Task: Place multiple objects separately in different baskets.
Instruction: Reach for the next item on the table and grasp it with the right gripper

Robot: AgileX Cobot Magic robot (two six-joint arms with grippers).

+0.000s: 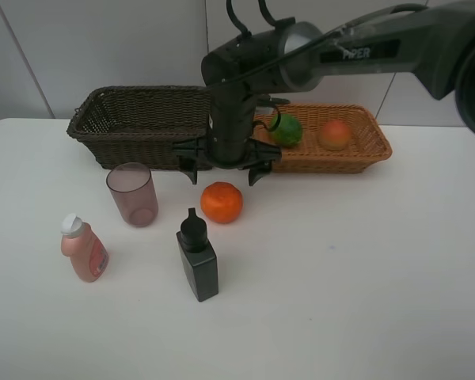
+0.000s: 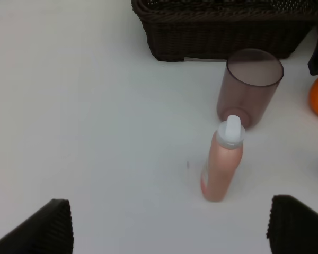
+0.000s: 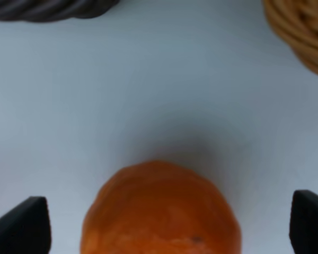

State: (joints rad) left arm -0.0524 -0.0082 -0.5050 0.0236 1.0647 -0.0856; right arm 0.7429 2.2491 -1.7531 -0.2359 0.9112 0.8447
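The orange tangerine (image 1: 222,203) lies on the white table in front of the two baskets. My right gripper (image 1: 222,172) hangs open just above and behind it; in the right wrist view the tangerine (image 3: 161,211) sits between the open fingers (image 3: 21,225). The green fruit (image 1: 286,130) and the peach-like fruit (image 1: 334,134) lie in the light tan basket (image 1: 372,150). The dark brown basket (image 1: 119,131) looks empty. The mauve cup (image 1: 132,194), pink bottle (image 1: 85,249) and black bottle (image 1: 197,257) stand on the table. My left gripper (image 2: 169,227) is open and empty, facing the pink bottle (image 2: 222,164) and cup (image 2: 252,84).
The right arm reaches across from the upper right, over the gap between the baskets. The dark basket's wall (image 2: 222,32) stands behind the cup. The left arm is out of the exterior view. A white wall lies behind the table.
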